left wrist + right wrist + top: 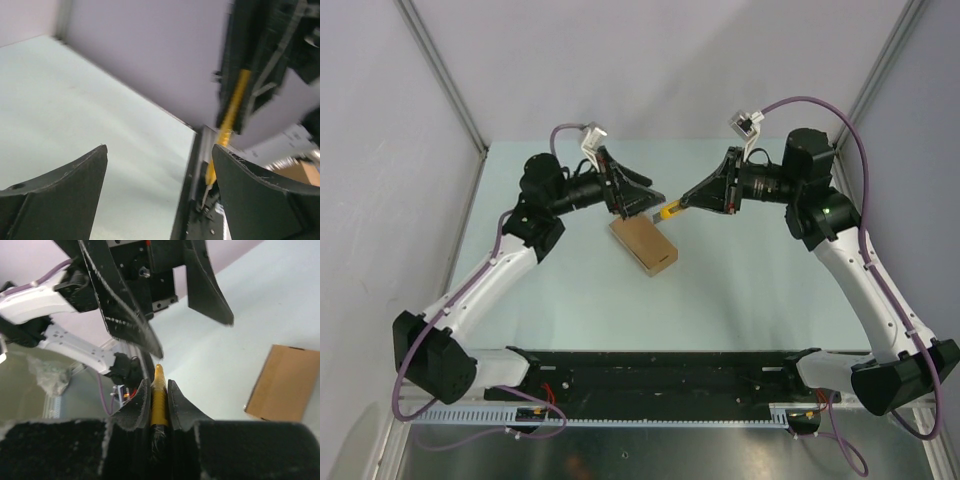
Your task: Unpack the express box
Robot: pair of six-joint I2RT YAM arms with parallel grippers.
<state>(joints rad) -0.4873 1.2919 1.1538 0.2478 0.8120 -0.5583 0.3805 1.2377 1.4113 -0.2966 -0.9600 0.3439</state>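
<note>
Between the closed fingers of our right gripper (159, 390) sits the slim yellow utility knife (159, 402), pinched along its body so that its front end juts out beyond the fingertips toward our left gripper (160, 150). The left fingers (125, 315) stand wide apart and hold nothing. One of them hangs just past the knife's tip and the other is off to the side, so the knife's end lies near the gap between them, touching neither as far as we can see. We judge that the knife is gripped this way because the right side is to do the cutting: holding the handle with the working end free lets us bring it to a seam. The express box (644, 246) lies flat on the table (750, 300), below both sets of fingertips and a little nearer our bases, apart from them. Its lid looks shut, so the unpacking proper is not yet begun. Both arms reach forward from the near edge and bend inward, wrists turned so the two grippers face each other nearly tip to tip above the far end of the box, fingers roughly level rather than pointing down. For the next move we judge that the right wrist must tip down toward the box top while the open left gripper drops to steady the carton. The blade is out a short way.
</note>
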